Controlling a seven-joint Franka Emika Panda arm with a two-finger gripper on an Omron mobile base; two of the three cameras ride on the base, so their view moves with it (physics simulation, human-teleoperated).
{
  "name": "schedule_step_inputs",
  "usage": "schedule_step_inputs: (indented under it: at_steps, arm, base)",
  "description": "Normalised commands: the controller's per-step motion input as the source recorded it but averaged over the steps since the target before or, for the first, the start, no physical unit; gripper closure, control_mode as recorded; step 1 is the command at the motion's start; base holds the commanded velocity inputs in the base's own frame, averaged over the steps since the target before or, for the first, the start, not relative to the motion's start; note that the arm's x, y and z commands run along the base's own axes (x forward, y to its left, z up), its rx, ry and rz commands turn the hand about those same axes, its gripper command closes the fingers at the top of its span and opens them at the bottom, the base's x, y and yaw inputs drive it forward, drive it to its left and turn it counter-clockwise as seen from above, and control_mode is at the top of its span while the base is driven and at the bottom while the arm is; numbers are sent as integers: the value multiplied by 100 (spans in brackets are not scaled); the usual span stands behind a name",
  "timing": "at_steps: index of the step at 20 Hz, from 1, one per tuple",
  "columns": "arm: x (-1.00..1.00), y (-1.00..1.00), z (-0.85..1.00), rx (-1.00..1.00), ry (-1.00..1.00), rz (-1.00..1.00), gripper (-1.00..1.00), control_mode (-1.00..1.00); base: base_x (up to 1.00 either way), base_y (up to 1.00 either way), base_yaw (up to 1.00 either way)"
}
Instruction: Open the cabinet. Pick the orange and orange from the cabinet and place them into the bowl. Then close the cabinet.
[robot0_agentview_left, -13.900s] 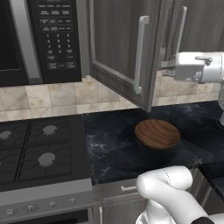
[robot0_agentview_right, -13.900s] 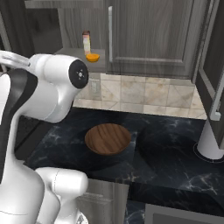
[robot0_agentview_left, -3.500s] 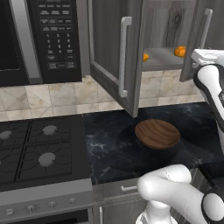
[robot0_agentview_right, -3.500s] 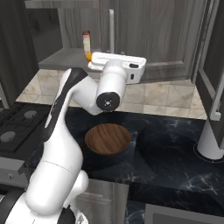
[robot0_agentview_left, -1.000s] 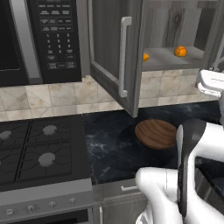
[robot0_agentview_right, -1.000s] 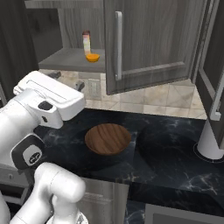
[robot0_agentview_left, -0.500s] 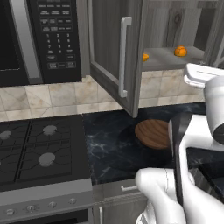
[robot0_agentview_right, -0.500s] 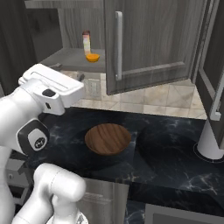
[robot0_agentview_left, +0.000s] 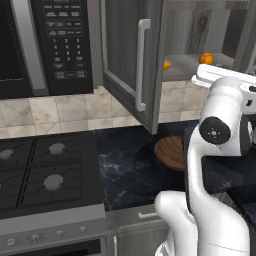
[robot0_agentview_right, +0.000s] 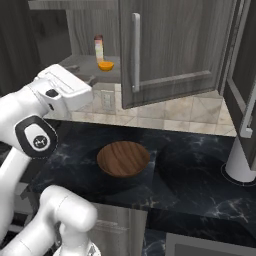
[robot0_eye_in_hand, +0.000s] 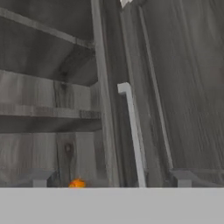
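We find the dark grey wood-grain wall cabinet (robot0_agentview_left: 131, 75) with both doors swung open. The two small bright orange fruits sit on its lower shelf: one (robot0_agentview_left: 206, 58) above our gripper's white housing, the other (robot0_agentview_left: 166, 65) just behind the left door's edge. In the hand view one orange (robot0_eye_in_hand: 77, 183) shows low, left of the long silver bar handle (robot0_eye_in_hand: 133, 135) that rises ahead of the jaws. Those jaws stand wide apart and hold nothing. The wide shallow reddish-brown wooden bowl (robot0_agentview_right: 123, 158) rests on the black marbled counter (robot0_agentview_right: 190, 185), below the gripper and well apart from it. Since half a second ago the arm has risen, so the hand now sits level with the shelf; fruits and bowl have not moved.
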Motion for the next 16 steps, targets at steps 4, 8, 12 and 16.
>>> schedule_step_inputs:
  at_steps: [4, 8, 12, 16]
  arm:
    - [20, 0, 0, 0, 0, -48, -100, -100]
    - [21, 0, 0, 0, 1, -53, -100, -100]
    - [49, 0, 0, 0, 0, -38, -100, -100]
    - [63, 0, 0, 0, 5, -16, -100, -100]
  base:
    - [0, 0, 0]
    - [0, 0, 0]
    - [0, 0, 0]
    - [0, 0, 0]
